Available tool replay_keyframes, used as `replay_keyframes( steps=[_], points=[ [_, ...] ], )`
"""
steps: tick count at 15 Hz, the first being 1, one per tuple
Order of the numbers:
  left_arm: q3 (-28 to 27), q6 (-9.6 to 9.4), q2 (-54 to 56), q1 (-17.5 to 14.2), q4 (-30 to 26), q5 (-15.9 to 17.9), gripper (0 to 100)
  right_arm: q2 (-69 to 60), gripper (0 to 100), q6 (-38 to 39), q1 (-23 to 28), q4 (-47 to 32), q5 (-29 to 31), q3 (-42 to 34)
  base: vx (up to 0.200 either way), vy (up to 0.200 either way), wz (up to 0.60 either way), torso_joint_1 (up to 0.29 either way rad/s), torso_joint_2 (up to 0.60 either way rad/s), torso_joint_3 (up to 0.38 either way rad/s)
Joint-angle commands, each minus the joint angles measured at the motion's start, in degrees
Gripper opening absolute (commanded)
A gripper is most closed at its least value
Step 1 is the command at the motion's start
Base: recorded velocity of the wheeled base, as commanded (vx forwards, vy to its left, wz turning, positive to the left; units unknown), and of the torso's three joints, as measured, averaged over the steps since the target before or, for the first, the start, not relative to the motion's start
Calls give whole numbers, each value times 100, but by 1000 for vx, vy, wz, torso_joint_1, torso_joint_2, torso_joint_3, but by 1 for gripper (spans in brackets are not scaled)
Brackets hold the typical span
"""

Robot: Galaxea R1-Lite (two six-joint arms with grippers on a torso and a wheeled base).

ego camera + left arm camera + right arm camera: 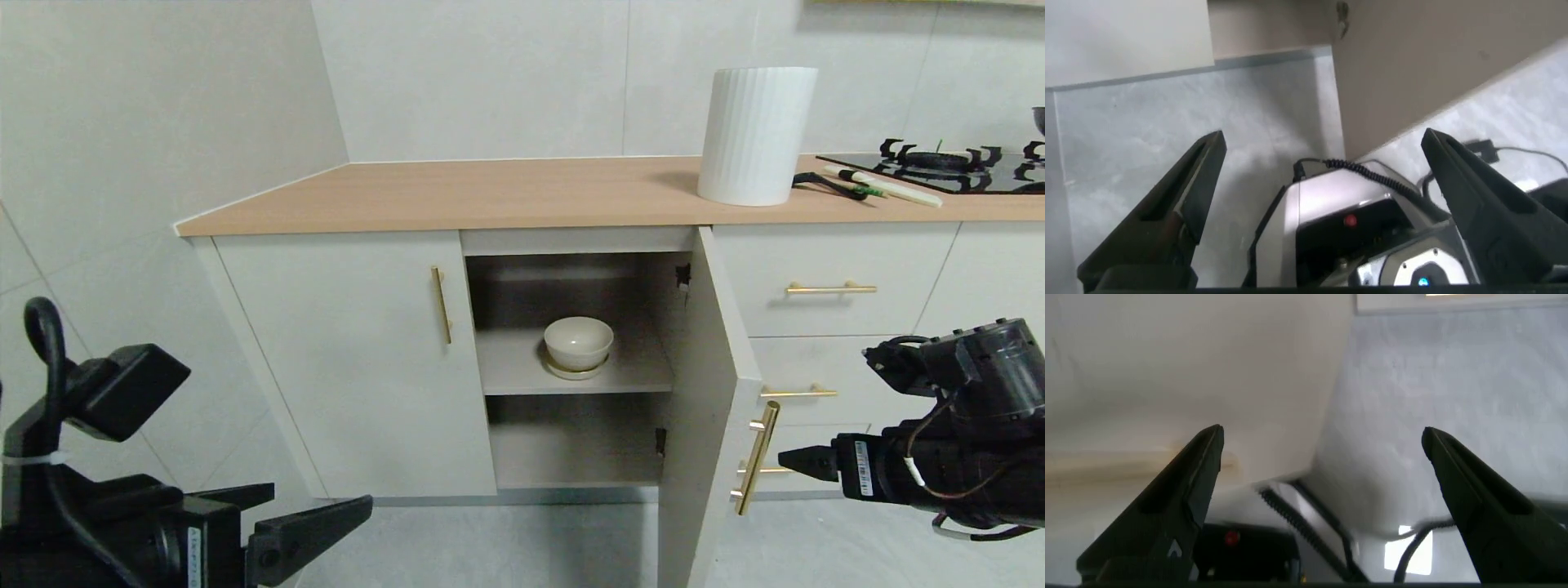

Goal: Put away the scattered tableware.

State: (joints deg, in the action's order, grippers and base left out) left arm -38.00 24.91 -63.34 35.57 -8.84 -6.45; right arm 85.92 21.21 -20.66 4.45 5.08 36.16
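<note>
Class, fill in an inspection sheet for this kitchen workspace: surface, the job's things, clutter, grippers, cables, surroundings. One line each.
Surface: wooden countertop, mostly bare on its left part.
Job's things: bowl on a plate, on the open cabinet's upper shelf; long utensils lie on the countertop.
Clutter: white ribbed vase stands upright beside the utensils.
Grippers: left gripper open, low, holding nothing; right gripper open, close by the door's handle, holding nothing.
Cables: black cable loops above the left wrist.
Surroundings: cabinet door swung open; hob at the right; tiled wall; grey floor.
</note>
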Motion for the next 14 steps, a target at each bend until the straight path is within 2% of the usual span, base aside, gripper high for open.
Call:
replay_keyframes(
  steps=[1, 4, 6, 9, 12, 14],
  points=[
    [3, -21, 32, 2, -4, -6, 100, -58, 100, 15, 71, 82, 63, -30, 0, 0, 0, 0, 0, 0],
    [12, -109, 32, 2, -4, 3, 100, 294, 100, 32, 80, 267, 72, 23, 0, 0, 0, 0, 0, 0],
    [3, -109, 32, 2, -4, -6, 100, 575, 100, 32, 71, 750, 72, -21, 0, 0, 0, 0, 0, 0],
    [3, -109, 24, 2, -13, 3, 100, 724, 100, 41, 106, 970, 63, -30, 0, 0, 0, 0, 0, 0],
    [3, -109, 24, 2, -13, 3, 100, 874, 100, 59, 106, 1005, 72, -3, -200, 0, 0, 6, 4, -2],
    [3, -109, 24, 2, -13, 3, 100, 971, 100, 111, 106, 1172, 72, -30, 0, 0, 0, 0, 0, 0]
  ],
)
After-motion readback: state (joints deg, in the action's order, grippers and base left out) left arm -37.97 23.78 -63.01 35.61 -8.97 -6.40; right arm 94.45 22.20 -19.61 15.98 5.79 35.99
